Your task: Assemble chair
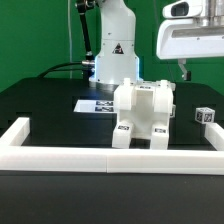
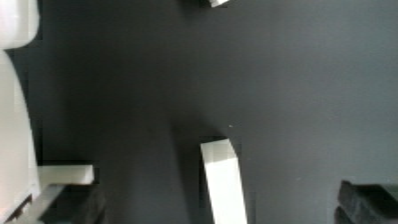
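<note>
The chair (image 1: pixel 145 112) stands on the black table, near the middle of the exterior view. It is a blocky white piece with small black-and-white tags on its front. My gripper (image 1: pixel 185 72) hangs high, above it and toward the exterior view's right, touching nothing. In the wrist view the gripper (image 2: pixel 217 197) is open, and its dark fingers (image 2: pixel 71 200) show only at the frame's two sides. A narrow white bar (image 2: pixel 222 180) lies on the table far below, seen between them. I cannot tell which piece it is.
The marker board (image 1: pixel 100 105) lies flat behind the chair, in front of the robot base (image 1: pixel 113 55). A small tagged cube (image 1: pixel 205 117) sits at the exterior view's right. A long low white border rail (image 1: pixel 110 157) runs along the table front. A broad white shape (image 2: pixel 11 110) fills one edge of the wrist view.
</note>
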Robot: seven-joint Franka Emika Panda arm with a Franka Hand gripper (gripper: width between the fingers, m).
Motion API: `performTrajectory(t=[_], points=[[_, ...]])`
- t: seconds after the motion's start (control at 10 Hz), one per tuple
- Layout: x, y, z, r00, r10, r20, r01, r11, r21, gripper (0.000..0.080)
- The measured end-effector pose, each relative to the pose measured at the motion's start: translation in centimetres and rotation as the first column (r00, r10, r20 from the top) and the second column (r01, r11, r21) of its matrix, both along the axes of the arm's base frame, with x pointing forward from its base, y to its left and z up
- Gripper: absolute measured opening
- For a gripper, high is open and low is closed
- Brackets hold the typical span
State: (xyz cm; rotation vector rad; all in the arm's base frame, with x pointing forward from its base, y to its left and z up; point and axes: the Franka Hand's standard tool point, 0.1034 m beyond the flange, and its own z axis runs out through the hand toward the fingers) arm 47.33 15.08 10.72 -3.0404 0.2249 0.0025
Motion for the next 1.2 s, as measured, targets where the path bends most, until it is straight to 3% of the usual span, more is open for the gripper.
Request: performTrajectory(t=[0.3, 0.5, 0.9, 1.2], points=[[-1.9, 2.4, -1.6, 0.995, 0.1, 0.024, -0.1, 0.995, -0.016, 0.0649], [-2.3, 2.5, -2.7, 0.987, 0.159, 0.04, -0.158, 0.987, -0.025, 0.0649], [-2.2, 2.5, -2.7, 0.987, 0.158, 0.04, -0.157, 0.987, -0.025, 0.0649], [-4.0, 2.8, -4.4, 0.983, 0.178, 0.036, -0.176, 0.984, -0.034, 0.0649]])
